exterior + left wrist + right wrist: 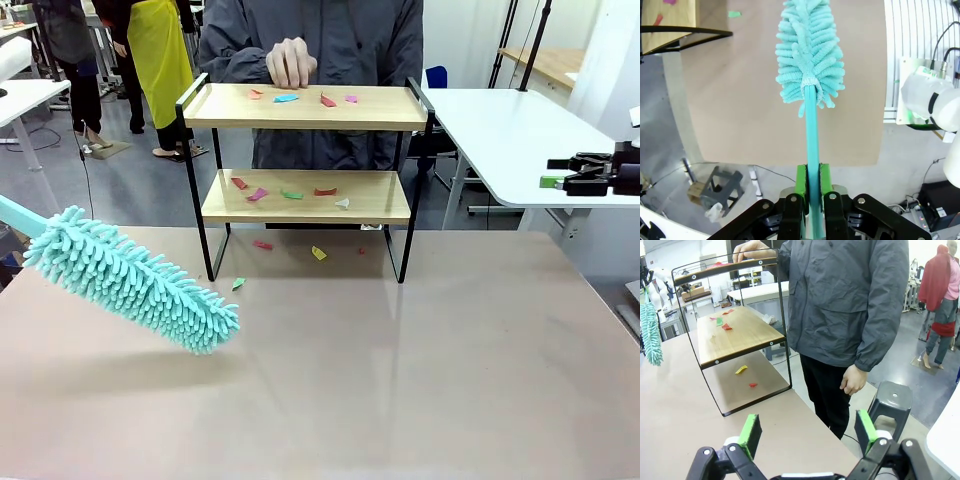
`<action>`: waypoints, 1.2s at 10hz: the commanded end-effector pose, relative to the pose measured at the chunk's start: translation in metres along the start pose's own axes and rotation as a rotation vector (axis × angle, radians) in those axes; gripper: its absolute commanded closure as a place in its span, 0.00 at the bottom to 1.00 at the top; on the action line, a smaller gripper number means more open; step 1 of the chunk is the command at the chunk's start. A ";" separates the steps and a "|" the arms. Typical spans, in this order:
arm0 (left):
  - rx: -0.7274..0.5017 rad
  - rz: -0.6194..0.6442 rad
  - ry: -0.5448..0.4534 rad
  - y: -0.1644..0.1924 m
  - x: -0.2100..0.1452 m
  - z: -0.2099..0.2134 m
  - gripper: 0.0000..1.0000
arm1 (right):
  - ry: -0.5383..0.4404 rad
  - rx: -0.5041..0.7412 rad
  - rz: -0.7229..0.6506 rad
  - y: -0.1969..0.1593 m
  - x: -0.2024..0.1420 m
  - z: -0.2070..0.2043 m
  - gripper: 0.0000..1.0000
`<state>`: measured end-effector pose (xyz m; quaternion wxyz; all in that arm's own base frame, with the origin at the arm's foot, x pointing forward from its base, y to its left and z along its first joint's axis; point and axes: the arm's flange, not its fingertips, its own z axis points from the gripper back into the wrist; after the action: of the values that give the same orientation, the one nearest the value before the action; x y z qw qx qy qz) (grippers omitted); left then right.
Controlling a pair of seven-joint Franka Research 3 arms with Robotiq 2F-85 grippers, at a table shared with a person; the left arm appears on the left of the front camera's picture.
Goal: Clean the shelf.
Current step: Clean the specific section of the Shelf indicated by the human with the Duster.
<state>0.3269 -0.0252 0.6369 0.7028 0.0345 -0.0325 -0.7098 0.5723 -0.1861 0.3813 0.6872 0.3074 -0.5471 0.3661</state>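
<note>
Position check: small two-tier shelf (300, 120) of light wooden boards in a thin black metal frame is standing at the far side of the beige counter (420, 380), directly in front of a person in a grey jacket. Person's hand (291, 62) is resting on the top board's far edge. Coloured paper scraps (287, 98) are lying on both boards, with a few more on the counter beneath and just in front of the shelf.

Left gripper (810, 175) is clamping a fluffy teal microfibre duster (130, 280) by its teal handle. Duster head is hanging above the counter, well to the left of the shelf and nearer the robot. Right gripper (808, 432) is standing wide with nothing in it, off to the right of the shelf.

Judgement: step in hand is bringing the duster to the shelf. Doing it well is probably meaning entering a board from its open front, laying the head flat, sweeping one way toward the front edge, staying clear of the raised end rails and the person's hand, and pressing lightly so the shelf is not sliding.
</note>
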 end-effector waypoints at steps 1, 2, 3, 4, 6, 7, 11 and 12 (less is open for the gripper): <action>0.004 -0.014 -0.002 -0.002 -0.002 0.002 0.87 | 0.008 -0.016 -0.013 0.004 0.009 -0.002 0.00; 0.004 -0.014 -0.002 -0.002 -0.002 0.002 0.87 | 0.008 -0.016 -0.013 0.004 0.009 -0.002 0.00; 0.004 -0.014 -0.002 -0.002 -0.002 0.002 0.87 | 0.008 -0.016 -0.013 0.004 0.009 -0.002 0.00; 0.004 -0.014 -0.002 -0.002 -0.002 0.002 0.87 | 0.008 -0.016 -0.013 0.004 0.009 -0.002 0.00; 0.004 -0.014 -0.002 -0.002 -0.002 0.002 0.87 | 0.008 -0.016 -0.013 0.004 0.009 -0.002 0.00; 0.004 -0.014 -0.002 -0.002 -0.002 0.002 0.87 | 0.008 -0.016 -0.013 0.004 0.009 -0.002 0.00; 0.004 -0.014 -0.002 -0.002 -0.002 0.002 0.87 | 0.008 -0.016 -0.013 0.004 0.009 -0.002 0.00; 0.000 0.000 0.000 0.000 0.000 0.000 0.87 | 0.008 -0.016 -0.013 0.004 0.009 -0.002 0.00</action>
<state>0.3273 -0.0253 0.6364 0.7029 0.0342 -0.0318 -0.7097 0.5723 -0.1861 0.3813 0.6872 0.3074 -0.5471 0.3660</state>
